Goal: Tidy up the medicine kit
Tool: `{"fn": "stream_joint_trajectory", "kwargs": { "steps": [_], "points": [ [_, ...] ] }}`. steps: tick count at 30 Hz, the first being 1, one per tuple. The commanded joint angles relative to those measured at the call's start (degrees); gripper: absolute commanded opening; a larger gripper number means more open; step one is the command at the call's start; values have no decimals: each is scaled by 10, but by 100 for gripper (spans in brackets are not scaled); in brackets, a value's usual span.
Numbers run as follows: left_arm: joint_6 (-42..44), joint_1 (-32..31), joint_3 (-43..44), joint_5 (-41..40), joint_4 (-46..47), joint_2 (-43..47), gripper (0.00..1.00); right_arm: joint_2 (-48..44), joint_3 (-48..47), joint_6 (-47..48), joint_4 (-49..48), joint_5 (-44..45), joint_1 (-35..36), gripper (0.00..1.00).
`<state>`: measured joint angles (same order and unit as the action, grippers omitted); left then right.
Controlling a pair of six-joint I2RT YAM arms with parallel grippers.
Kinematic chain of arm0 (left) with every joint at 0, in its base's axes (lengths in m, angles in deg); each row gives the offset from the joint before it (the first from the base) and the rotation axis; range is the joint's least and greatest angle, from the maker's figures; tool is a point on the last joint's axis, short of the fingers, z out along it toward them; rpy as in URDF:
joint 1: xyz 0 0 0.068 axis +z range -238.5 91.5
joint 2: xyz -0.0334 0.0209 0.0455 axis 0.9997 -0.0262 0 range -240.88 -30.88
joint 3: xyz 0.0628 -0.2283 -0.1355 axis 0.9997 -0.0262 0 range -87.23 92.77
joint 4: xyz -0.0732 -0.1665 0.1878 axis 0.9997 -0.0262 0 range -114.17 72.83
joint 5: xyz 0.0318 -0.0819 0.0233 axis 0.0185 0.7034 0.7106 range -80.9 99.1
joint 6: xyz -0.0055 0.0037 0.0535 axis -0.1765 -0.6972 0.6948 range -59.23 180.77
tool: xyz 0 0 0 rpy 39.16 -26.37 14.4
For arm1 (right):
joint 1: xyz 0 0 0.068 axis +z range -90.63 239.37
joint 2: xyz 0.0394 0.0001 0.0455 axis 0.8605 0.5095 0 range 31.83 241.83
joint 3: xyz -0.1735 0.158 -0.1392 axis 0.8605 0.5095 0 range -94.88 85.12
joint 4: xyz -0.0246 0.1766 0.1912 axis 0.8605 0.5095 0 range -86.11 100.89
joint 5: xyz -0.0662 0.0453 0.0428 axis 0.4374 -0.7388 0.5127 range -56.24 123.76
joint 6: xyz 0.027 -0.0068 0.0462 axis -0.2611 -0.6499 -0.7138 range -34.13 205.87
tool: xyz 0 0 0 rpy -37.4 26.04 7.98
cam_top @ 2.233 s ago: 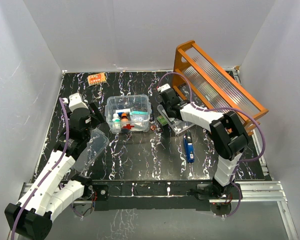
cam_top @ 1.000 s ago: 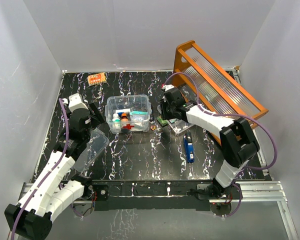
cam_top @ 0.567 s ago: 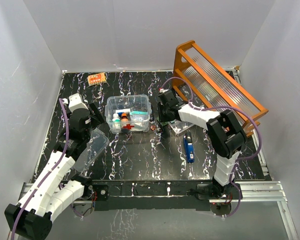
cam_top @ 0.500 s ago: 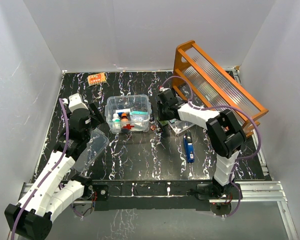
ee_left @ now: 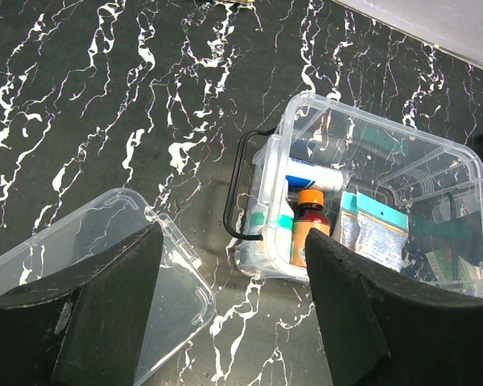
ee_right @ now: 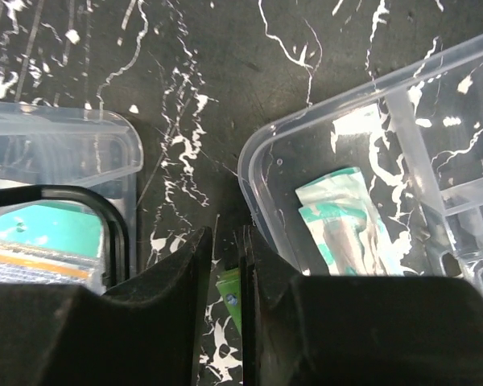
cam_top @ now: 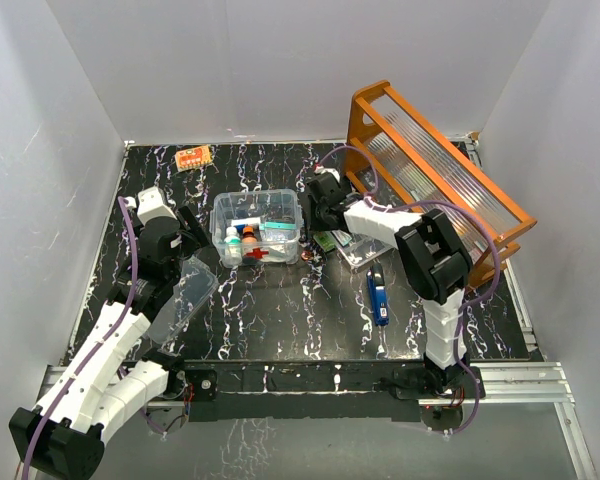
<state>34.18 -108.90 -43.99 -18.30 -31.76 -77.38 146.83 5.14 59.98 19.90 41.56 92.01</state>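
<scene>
The medicine kit (cam_top: pixel 255 228), a clear box with a red cross, stands open mid-table with bottles and packets inside; it also shows in the left wrist view (ee_left: pixel 370 217) and at the left of the right wrist view (ee_right: pixel 72 149). Its clear lid (cam_top: pixel 181 295) lies front left, and in the left wrist view (ee_left: pixel 105 265). My left gripper (cam_top: pixel 187 238) (ee_left: pixel 232 235) is open and empty, above the table left of the kit. My right gripper (cam_top: pixel 317 220) (ee_right: pixel 227 240) is shut, low between the kit and a clear tray (ee_right: pixel 266 173). A green packet (ee_right: pixel 229 296) shows through the slit.
The clear tray (cam_top: pixel 352 250) holds a teal and white sachet (ee_right: pixel 346 217). A blue object (cam_top: pixel 378 296) lies in front of it. The large orange rack (cam_top: pixel 435 170) leans at the back right. An orange packet (cam_top: pixel 193 157) lies at the back left.
My right gripper has moved left, from over the clear tray into the gap beside the kit. The left arm, the lid and the kit have not moved.
</scene>
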Motion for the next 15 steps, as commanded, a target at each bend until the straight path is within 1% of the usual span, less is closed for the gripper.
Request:
{"fn": "stream_joint_trajectory", "kwargs": {
  "steps": [1,8,15],
  "points": [
    [3,2,-2,-6,5,3,70,9,-26,-11,-7,21,5,18],
    [3,2,-2,-5,6,3,70,-13,11,-11,23,28,16,18],
    [1,2,-1,-3,5,3,70,-58,78,-44,65,49,28,19]
  ]
}}
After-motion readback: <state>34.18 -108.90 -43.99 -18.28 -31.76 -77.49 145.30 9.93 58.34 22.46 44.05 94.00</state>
